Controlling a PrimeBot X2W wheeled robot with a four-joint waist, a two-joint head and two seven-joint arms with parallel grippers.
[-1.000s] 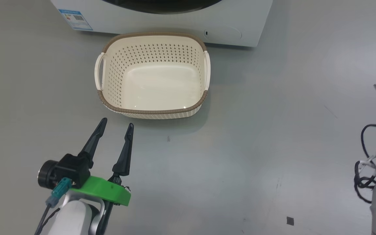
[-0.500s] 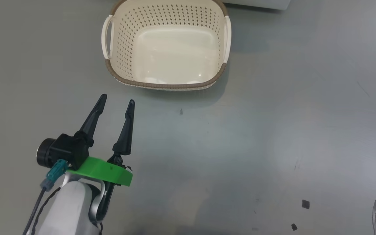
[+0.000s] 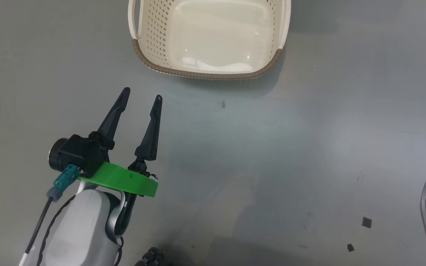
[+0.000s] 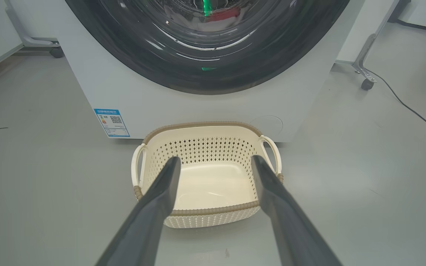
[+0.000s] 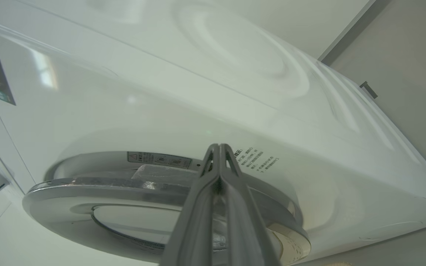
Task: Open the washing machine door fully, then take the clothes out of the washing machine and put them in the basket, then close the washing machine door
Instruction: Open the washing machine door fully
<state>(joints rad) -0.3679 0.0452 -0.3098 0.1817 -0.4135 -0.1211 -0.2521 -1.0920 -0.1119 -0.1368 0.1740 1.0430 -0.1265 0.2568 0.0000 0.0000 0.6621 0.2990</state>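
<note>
Left gripper (image 3: 141,94) is hovering spread over the grey floor (image 3: 272,147), just short of the empty basket (image 3: 198,74), which is sitting just beside the washing machine (image 4: 142,103) front. Right gripper (image 5: 218,147), fingers pressed together, is pointing at the washing machine door (image 5: 87,184) rim. Door is probably swinging stiffly and the gloss is slippery, so hooking its edge looks best. Clothes (image 4: 224,16) are showing red behind the glass, likely soft and light. Floor is looking smooth and roomy.

Head downward; left wrist forward (basket (image 3: 198,75) shared)
</note>
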